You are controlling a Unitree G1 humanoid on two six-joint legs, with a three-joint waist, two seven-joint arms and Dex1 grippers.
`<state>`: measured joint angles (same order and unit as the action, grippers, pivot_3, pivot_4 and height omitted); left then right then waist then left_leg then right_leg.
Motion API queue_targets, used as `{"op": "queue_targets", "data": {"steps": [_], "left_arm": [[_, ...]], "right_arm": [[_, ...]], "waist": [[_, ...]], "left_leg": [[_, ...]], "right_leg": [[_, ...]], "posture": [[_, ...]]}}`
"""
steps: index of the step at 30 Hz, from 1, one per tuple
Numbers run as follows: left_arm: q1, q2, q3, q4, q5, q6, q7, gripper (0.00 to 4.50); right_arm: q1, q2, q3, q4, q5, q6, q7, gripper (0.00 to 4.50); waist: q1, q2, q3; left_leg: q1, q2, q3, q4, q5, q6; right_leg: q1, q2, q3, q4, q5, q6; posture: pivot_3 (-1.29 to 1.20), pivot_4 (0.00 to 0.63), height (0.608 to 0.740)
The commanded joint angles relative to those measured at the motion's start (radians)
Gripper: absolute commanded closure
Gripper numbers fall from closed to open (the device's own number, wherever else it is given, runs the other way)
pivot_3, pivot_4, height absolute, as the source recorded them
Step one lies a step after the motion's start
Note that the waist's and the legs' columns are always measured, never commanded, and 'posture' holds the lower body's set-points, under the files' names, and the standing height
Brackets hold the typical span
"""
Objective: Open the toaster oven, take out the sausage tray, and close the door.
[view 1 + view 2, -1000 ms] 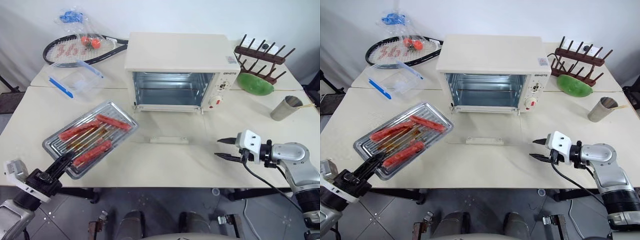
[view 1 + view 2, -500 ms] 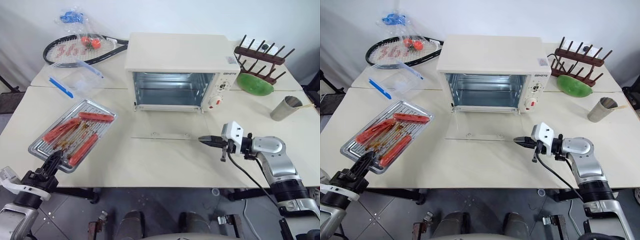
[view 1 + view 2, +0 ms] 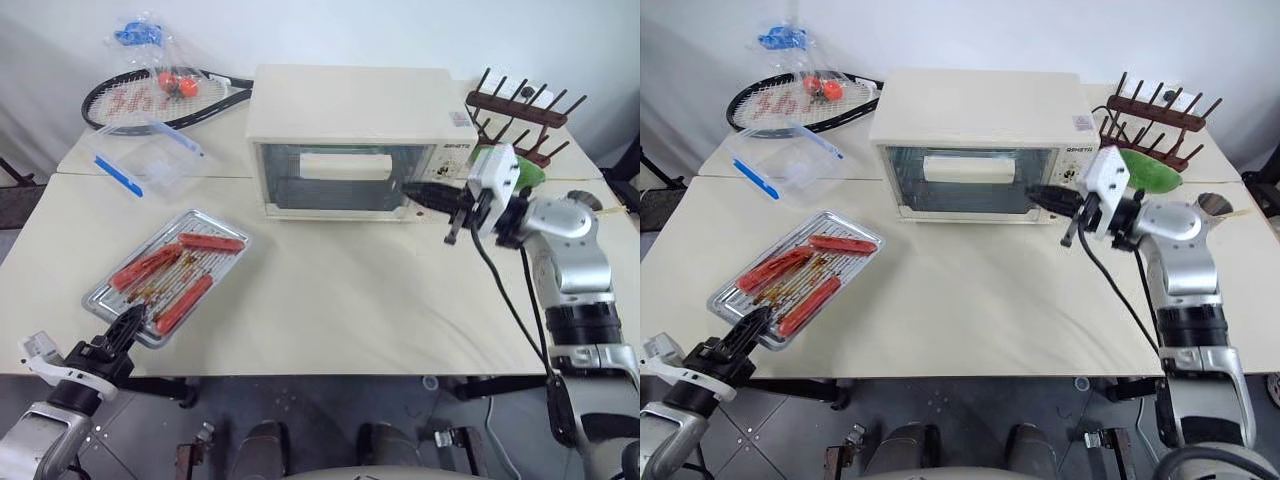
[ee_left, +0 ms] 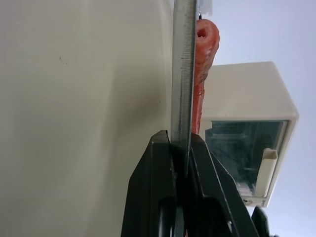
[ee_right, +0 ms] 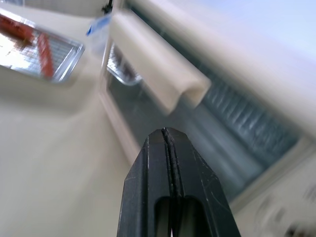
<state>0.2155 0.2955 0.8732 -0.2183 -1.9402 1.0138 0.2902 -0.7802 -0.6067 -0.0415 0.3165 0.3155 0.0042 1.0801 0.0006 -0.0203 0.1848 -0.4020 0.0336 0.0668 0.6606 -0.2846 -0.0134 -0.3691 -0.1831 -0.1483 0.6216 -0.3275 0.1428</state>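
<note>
The cream toaster oven (image 3: pixel 350 110) stands at the back of the table, its glass door (image 3: pixel 335 185) upright against the front and the bar handle (image 3: pixel 345 165) facing me. My right gripper (image 3: pixel 410 190) is shut and empty, level, its tips at the door's right edge beside the control panel. In the right wrist view the shut fingers (image 5: pixel 165 148) point just below the handle (image 5: pixel 158 74). The silver sausage tray (image 3: pixel 165 275) with red sausages (image 3: pixel 210 242) is held up off the table at the left. My left gripper (image 3: pixel 128 320) is shut on the tray's near corner, clamping its rim (image 4: pixel 183 98).
A clear plastic box with a blue lid (image 3: pixel 145 160), a tennis racket (image 3: pixel 150 98) and a plastic bag (image 3: pixel 140 35) lie at the back left. A wooden rack (image 3: pixel 515 105), a green object (image 3: pixel 1150 165) and a metal cup (image 3: pixel 1212 203) sit at the back right.
The door went from lying flat open to upright against the oven. My right gripper shut, then rose and moved toward the oven with it. The left gripper kept hold of the tray.
</note>
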Motion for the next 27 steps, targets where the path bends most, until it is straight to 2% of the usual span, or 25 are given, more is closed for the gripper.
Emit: {"op": "queue_targets", "data": {"steps": [1,8,12,15,21,26,27], "left_arm": [[0.007,0.017,0.007,-0.010,-0.032,0.013,-0.023,4.50],[0.049,0.075,-0.048,0.007,-0.032,0.091,-0.099,4.50],[0.022,0.206,-0.179,0.065,-0.032,0.194,-0.199,4.50],[-0.029,0.287,-0.231,0.139,-0.032,0.241,-0.255,4.50],[-0.272,0.461,-0.432,0.376,-0.032,0.370,-0.321,4.50],[-0.502,0.471,-0.618,0.535,-0.032,0.416,-0.316,4.50],[-0.560,0.458,-0.660,0.567,0.003,0.432,-0.325,4.50]], "right_arm": [[-0.048,0.005,-0.010,0.049,-0.012,-0.041,0.002,4.47],[-0.070,0.006,-0.009,0.037,-0.005,-0.018,0.027,4.47],[0.054,-0.066,-0.014,-0.204,0.094,0.173,0.104,4.47],[0.137,-0.117,-0.020,-0.323,0.131,0.258,0.128,4.47],[0.361,-0.225,-0.059,-0.517,0.179,0.340,0.166,4.47],[0.470,-0.248,-0.097,-0.603,0.187,0.364,0.127,4.47],[0.492,-0.249,-0.112,-0.622,0.192,0.374,0.112,4.47]], "waist": [[0.001,0.000,0.000],[-0.003,0.000,0.000],[0.010,0.001,0.001],[0.022,0.002,0.001],[0.028,0.002,0.001],[0.021,0.002,0.001],[0.022,0.002,0.001]], "left_leg": [[0.000,0.000,0.000,0.000,0.000,0.000],[-0.001,0.000,0.001,0.000,0.000,0.000],[-0.002,0.000,0.000,-0.001,0.000,0.000],[-0.002,0.000,0.001,-0.001,0.000,0.000],[-0.002,0.000,0.002,-0.001,0.000,0.000],[-0.002,0.000,0.005,-0.002,0.000,0.000],[-0.001,0.000,0.005,-0.003,0.000,0.000]], "right_leg": [[0.000,0.000,0.000,0.000,0.000,0.000],[-0.002,0.000,0.001,0.000,0.000,0.000],[-0.003,0.001,0.001,0.001,0.000,0.000],[-0.004,0.001,0.004,0.000,0.000,0.000],[-0.005,0.002,0.006,0.001,0.000,0.000],[-0.006,0.002,0.009,0.002,0.000,0.001],[-0.007,0.002,0.010,0.001,0.000,0.001]], "posture": [[0.00,0.150,0.740],[0.00,0.150,0.740],[0.00,0.150,0.740],[0.00,0.150,0.740],[0.00,0.150,0.740],[0.00,0.150,0.740],[0.00,0.150,0.740]]}}
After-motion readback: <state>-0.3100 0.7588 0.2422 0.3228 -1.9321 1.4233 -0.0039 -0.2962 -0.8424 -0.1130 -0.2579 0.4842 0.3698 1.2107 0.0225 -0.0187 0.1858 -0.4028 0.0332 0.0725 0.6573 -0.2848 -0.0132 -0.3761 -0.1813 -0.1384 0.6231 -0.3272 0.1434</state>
